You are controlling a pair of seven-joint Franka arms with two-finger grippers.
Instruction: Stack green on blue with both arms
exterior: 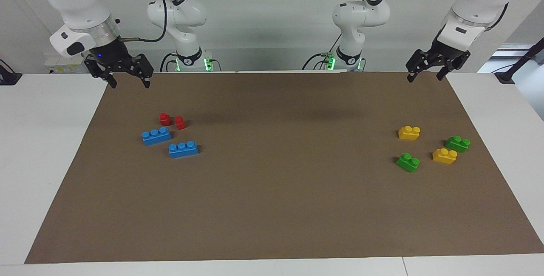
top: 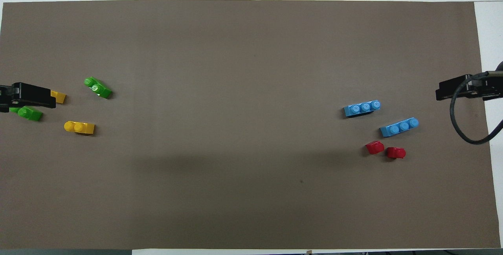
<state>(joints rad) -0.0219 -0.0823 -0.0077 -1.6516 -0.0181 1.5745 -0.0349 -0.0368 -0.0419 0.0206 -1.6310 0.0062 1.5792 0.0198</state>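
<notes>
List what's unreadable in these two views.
- Overhead view: the left gripper covers part of one yellow two-stud plastic brick and part of the darker green two-stud plastic brick.
- Overhead view: the left gripper and the right gripper are cut off by the side edges.

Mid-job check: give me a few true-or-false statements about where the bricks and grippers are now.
1. The left gripper and right gripper are open and empty. True.
2. A green brick sits on a blue brick. False: the green bricks and blue bricks lie apart on the mat.
3. The red bricks lie nearer the robots than the blue bricks. True.
4. Three yellow bricks are out. False: two yellow bricks.
</notes>
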